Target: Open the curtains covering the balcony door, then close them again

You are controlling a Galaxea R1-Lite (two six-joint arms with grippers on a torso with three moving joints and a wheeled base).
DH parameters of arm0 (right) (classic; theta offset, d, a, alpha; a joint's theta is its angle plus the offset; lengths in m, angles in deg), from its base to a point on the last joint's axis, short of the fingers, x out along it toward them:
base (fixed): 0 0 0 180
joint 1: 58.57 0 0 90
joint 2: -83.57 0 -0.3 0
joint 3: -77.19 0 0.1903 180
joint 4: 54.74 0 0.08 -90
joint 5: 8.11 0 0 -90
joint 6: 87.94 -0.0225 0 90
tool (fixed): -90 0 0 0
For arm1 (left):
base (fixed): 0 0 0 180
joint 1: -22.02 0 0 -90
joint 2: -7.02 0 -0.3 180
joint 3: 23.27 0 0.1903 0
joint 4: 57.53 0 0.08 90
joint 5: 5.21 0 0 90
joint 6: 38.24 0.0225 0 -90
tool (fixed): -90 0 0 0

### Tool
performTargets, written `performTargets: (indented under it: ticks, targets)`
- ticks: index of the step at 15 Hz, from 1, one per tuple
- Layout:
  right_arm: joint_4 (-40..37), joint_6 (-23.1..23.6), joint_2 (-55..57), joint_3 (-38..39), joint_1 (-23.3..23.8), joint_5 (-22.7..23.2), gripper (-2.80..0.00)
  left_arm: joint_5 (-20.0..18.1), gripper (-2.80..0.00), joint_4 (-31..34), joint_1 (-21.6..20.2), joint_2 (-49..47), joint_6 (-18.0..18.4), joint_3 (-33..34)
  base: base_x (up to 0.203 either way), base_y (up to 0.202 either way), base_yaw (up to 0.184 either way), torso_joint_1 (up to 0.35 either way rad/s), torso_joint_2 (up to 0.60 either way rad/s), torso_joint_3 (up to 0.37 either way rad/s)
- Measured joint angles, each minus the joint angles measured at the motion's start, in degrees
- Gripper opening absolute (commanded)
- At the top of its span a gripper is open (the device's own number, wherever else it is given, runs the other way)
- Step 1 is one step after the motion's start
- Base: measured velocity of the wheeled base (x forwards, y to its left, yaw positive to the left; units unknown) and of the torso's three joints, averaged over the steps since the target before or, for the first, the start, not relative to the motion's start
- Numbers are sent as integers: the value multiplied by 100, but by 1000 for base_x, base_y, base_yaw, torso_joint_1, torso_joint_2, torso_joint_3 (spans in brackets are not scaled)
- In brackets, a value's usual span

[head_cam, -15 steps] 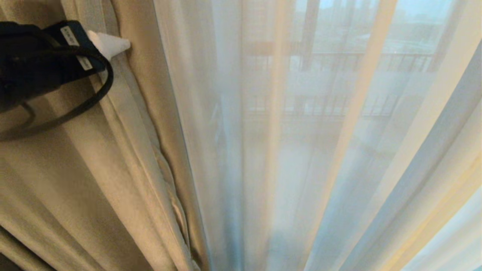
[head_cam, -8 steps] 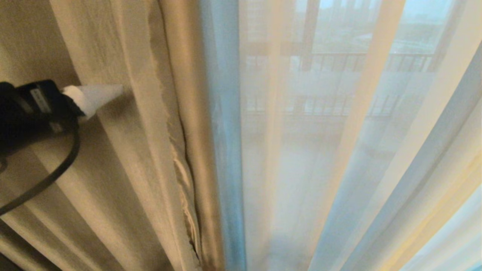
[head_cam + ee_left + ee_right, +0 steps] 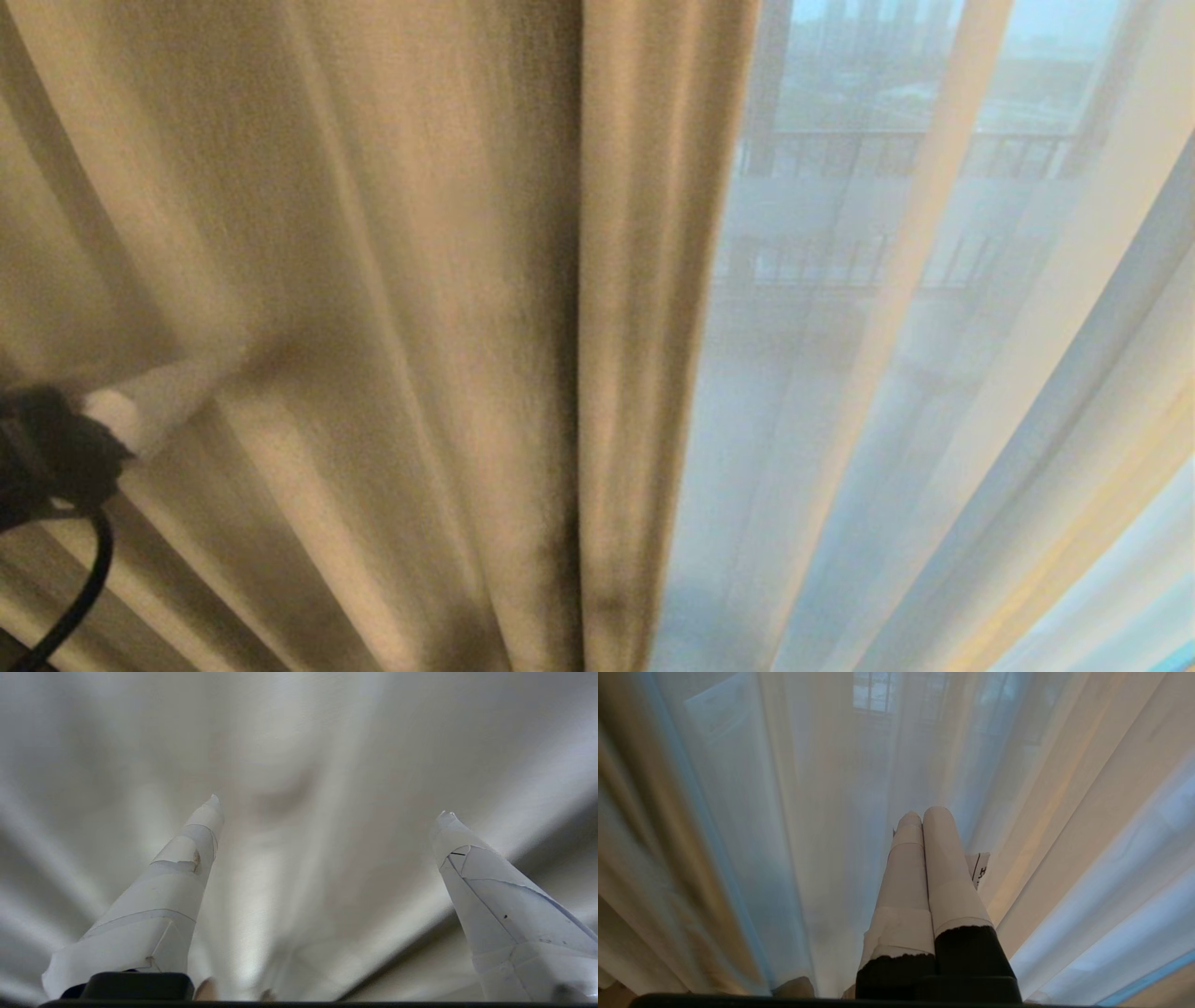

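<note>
The heavy cream curtain [image 3: 373, 308] fills the left and middle of the head view, its pleated edge hanging at about the centre. To its right hangs the sheer white curtain [image 3: 934, 392]. A dark upright of the balcony door [image 3: 761, 93] shows dimly through the sheer. My left gripper [image 3: 327, 809] is open, its taped white fingers [image 3: 187, 868] spread wide, with cream cloth facing them and nothing pinched. One finger [image 3: 159, 406] shows low at the head view's left edge, against the cream folds. My right gripper [image 3: 923, 813] is shut and empty, pointing at the sheer [image 3: 808, 812].
Balcony railing bars [image 3: 887, 149] and distant buildings show through the sheer. A black cable [image 3: 79, 588] loops below the left wrist. Cloth fills nearly all of every view.
The heavy cream curtain's edge has swept to the right, covering much of the sheer. My left gripper has sunk from the upper left to the lower left of the head view.
</note>
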Motion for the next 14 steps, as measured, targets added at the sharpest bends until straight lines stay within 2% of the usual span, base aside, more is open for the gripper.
performTargets:
  ticks: [1,7,9,14]
  targets:
    - [0,0,0,0,0,0,-280,-129,-280,-9,-182,145,19,202,0,0,0,0,0,0]
    - [0,-2,0,0,0,2,-280,-1158,-280,-10,-1546,1184,549,1269,0,0,0,0,0,0]
    - [0,0,0,0,0,0,-280,-1477,-280,0,-2124,1529,598,1546,0,0,0,0,0,0]
    - [0,0,0,0,0,0,-280,-2552,-280,24,-3576,2653,841,2326,0,0,0,0,0,0]
